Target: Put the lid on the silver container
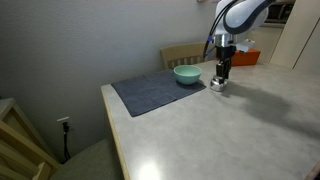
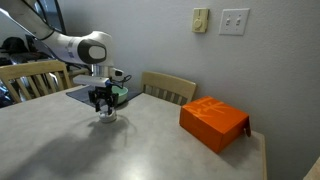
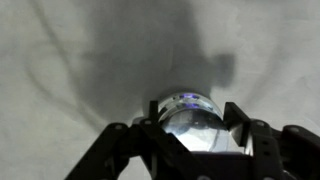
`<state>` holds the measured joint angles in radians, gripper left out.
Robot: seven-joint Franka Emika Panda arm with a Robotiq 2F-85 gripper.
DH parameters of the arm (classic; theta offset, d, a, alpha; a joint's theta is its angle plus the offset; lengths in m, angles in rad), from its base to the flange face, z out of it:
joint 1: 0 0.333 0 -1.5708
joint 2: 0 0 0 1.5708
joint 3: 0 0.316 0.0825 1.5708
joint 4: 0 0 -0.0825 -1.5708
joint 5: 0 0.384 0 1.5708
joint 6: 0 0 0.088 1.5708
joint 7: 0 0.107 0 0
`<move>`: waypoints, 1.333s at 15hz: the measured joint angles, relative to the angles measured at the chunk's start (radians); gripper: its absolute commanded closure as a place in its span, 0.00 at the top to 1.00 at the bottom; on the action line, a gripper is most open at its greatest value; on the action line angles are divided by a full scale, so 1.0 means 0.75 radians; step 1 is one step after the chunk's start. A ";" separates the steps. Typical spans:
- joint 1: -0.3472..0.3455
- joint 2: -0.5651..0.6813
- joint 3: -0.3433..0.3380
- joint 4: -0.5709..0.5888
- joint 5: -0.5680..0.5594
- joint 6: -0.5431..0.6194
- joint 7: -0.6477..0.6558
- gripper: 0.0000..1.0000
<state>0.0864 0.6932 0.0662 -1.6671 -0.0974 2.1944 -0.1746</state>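
The silver container (image 1: 218,87) stands on the light table just right of the grey mat; it also shows in an exterior view (image 2: 106,116). My gripper (image 1: 221,76) points straight down right on top of it, as both exterior views (image 2: 103,104) show. In the wrist view a round shiny lid (image 3: 190,125) fills the space between my two fingers (image 3: 192,135), which touch its sides. The container's body is hidden under the lid and the fingers.
A teal bowl (image 1: 186,74) sits on the grey mat (image 1: 150,92) close to the gripper. An orange box (image 2: 213,122) lies near the table's end. Wooden chairs (image 2: 168,88) stand against the table's far side.
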 measured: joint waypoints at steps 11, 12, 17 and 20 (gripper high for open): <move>0.011 -0.009 0.001 0.005 -0.003 0.003 0.002 0.83; 0.011 -0.010 0.001 0.005 -0.003 0.005 0.004 0.96; 0.016 -0.032 0.004 -0.007 -0.004 0.017 0.005 1.00; 0.034 -0.100 0.008 -0.066 -0.022 0.050 0.007 1.00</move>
<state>0.1121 0.6181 0.0722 -1.7166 -0.1136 2.2319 -0.1696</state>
